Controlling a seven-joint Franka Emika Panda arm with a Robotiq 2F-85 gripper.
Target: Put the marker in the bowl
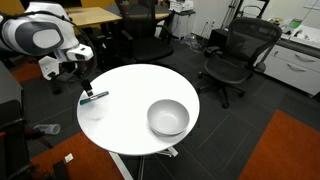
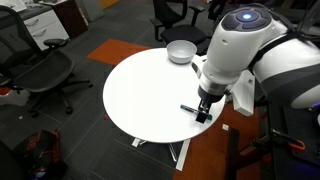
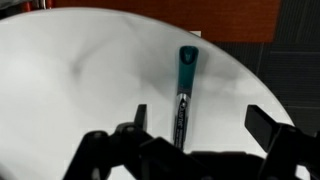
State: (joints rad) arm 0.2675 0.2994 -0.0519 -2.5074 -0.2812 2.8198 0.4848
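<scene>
Even, fairly bright overhead light fills both exterior views, leaving only soft, faint shadows on the white table (image 1: 130,110) beside the bowl (image 1: 168,118). All pictures are small and soft. In the wrist view the gripper (image 3: 198,118) is a dark, blurred silhouette and the marker (image 3: 184,90) looks sharper.

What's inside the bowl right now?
Nothing visible: the bowl looks empty in an exterior view, though its near inner side is hidden. The marker lies on the table, well apart.
</scene>
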